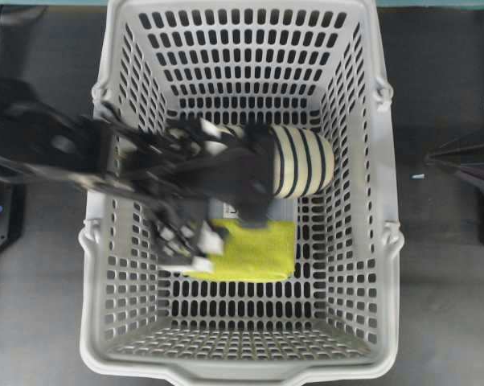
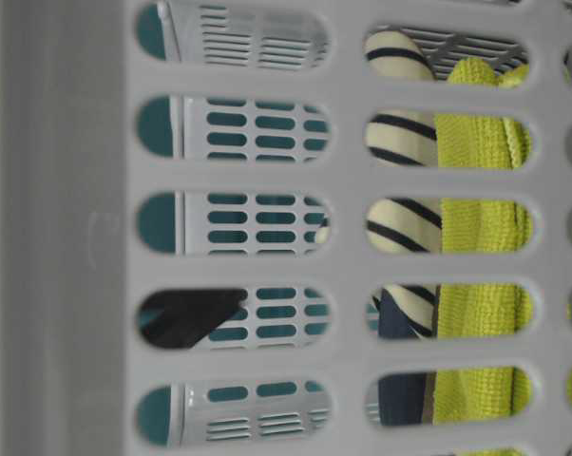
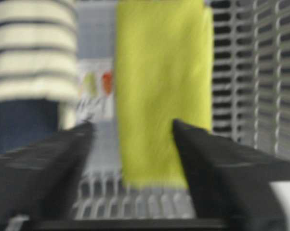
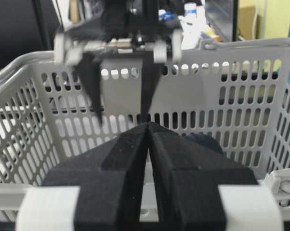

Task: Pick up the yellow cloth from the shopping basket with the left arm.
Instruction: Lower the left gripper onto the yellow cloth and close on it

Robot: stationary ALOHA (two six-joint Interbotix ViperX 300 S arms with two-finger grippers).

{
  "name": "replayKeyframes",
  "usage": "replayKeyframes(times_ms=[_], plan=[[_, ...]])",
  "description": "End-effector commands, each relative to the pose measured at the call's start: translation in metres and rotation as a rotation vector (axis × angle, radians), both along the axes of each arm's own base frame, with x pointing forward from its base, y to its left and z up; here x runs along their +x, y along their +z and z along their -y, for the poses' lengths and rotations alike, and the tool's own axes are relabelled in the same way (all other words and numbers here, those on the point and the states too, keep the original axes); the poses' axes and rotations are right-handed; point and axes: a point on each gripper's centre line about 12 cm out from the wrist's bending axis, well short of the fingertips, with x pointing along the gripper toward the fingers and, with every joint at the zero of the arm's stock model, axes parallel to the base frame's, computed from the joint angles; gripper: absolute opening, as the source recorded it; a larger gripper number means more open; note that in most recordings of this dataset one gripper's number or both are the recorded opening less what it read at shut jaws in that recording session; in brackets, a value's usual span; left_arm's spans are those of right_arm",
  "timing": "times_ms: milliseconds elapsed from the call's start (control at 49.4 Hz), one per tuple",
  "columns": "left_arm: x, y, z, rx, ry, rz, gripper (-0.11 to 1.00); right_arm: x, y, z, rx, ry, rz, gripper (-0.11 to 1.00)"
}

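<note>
Overhead, reading left to right, you see the left arm (image 1: 57, 153) reaching over the basket (image 1: 105, 265) wall, blurred, with its gripper (image 1: 190, 245) low over the left end of the cloth (image 1: 254, 251); the slipper (image 1: 302, 161) lies just beyond the cloth, toward the far wall, and the right gripper (image 4: 149, 126) sits outside on the right, fingers pressed together. From the left wrist view the fingers (image 3: 63, 159) are spread wide and empty, the cloth's near edge lying between them but off toward the right finger, with a labelled package (image 3: 94, 86) just left of it and partly under it. That offset is your first risk: if you descend as lined up, I judge the left finger may land on the package, so you pinch plastic with the cloth or drag it along. The cloth lies flat on the slotted floor, so a shallow close could slide over the terry and come up empty, while too deep a plunge could catch a fingertip in a slot. Lifting near one end, expect the cloth to unfold and hang, possibly brushing the slipper.
</note>
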Motion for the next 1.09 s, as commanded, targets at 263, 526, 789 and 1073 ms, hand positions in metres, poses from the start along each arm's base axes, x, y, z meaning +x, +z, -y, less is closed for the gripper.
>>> replayKeyframes(times_ms=[263, 526, 789, 1073], plan=[[0.03, -0.053, 0.013, 0.012, -0.016, -0.111, 0.88, 0.002, 0.007, 0.0, 0.005, -0.001, 0.02, -0.01], [0.03, -0.094, 0.012, 0.004, 0.013, -0.185, 0.88, 0.001, 0.007, 0.0, 0.006, 0.001, 0.017, -0.01], [0.016, -0.117, 0.011, 0.002, 0.029, -0.242, 0.86, 0.001, 0.007, 0.0, 0.006, 0.001, 0.018, -0.01], [0.013, -0.108, 0.011, 0.012, 0.009, -0.232, 0.33, 0.001, 0.006, 0.0, 0.006, 0.001, 0.017, -0.01]])
